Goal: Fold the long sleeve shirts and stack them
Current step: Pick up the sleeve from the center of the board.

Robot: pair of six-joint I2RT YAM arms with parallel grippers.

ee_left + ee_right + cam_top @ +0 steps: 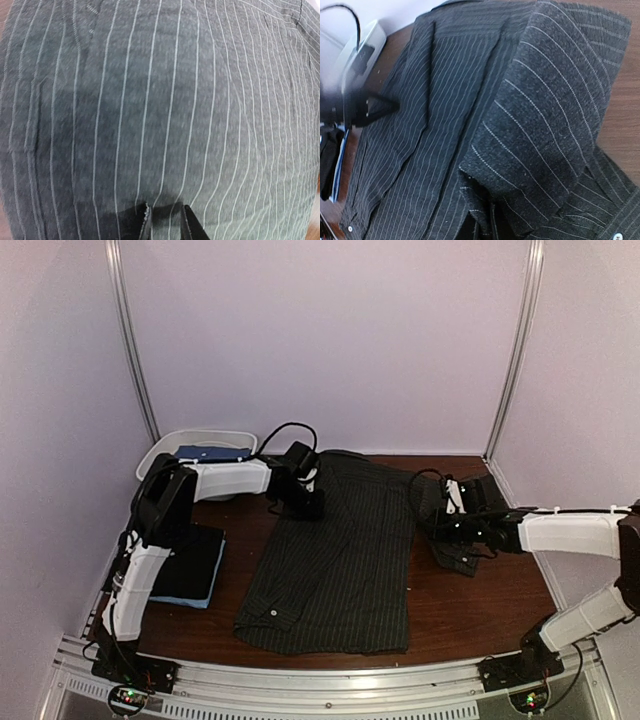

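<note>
Left tool [308,506] and right tool [441,529] — two — work on one pinstriped shirt [340,560].

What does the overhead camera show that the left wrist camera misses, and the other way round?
Only the overhead view: the white tub, a folded dark garment at the left, and the right hand at the bunched sleeve. Only the left wrist view: the weave and thin pale stripes up close. Both: the pinstriped shirt and the left hand on it.
</note>
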